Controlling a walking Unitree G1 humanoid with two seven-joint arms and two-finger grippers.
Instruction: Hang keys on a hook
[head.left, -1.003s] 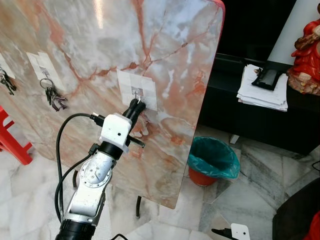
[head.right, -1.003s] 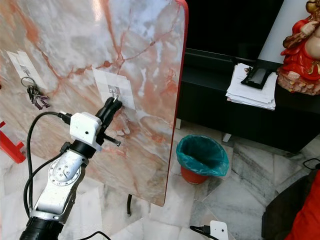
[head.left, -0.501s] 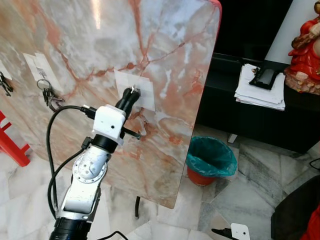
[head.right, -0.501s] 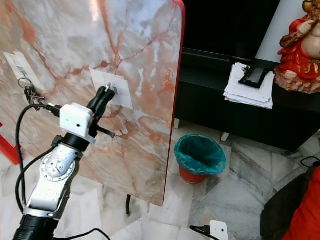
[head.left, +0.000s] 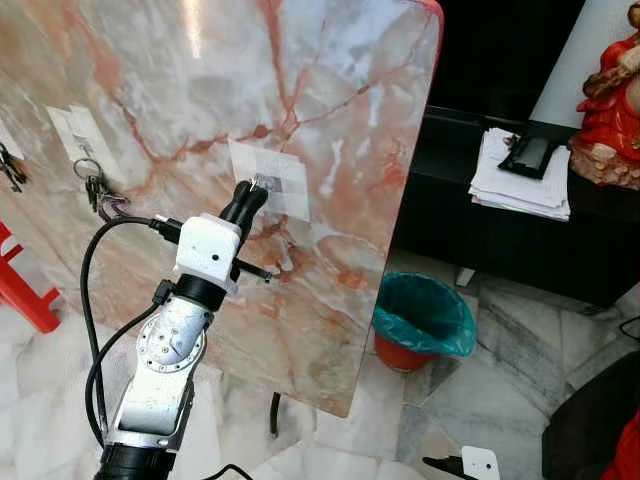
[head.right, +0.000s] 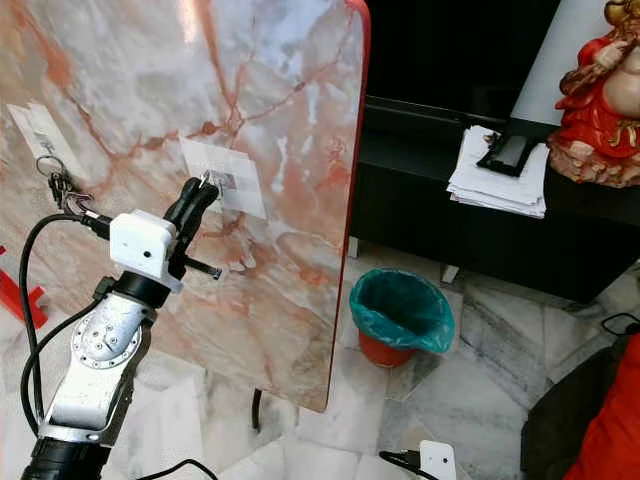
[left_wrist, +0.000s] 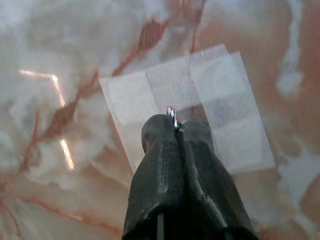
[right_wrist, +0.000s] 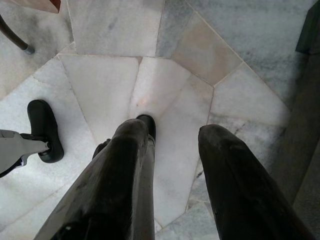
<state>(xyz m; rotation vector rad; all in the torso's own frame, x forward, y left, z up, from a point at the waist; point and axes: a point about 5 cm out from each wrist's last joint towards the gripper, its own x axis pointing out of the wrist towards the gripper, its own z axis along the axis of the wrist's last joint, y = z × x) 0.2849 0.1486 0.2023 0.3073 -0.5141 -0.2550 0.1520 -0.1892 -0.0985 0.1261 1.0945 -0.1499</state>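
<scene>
Upright slab (head.left: 330, 120), filling the frame's upper left, was pink-and-white marble with rust-orange veins and a red edge. Lower centre-right, the bin (head.left: 425, 320) was orange-red with a teal liner. Upper right, the figurine (head.left: 612, 100) was red; floor (head.left: 500, 400) grey-white marble tile.

The tall pink-veined marble slab (head.left: 330, 120) was polished and glossy, catching light in streaks. On it sat a translucent, matt square of tape (left_wrist: 190, 105). A thin shiny metal ring (left_wrist: 171, 112) glinted between the matt black rubbery fingers (left_wrist: 160, 165) of the left hand (left_wrist: 176, 124). The grey-white marble floor tiles (right_wrist: 170, 80) looked smooth with a dull sheen.
</scene>
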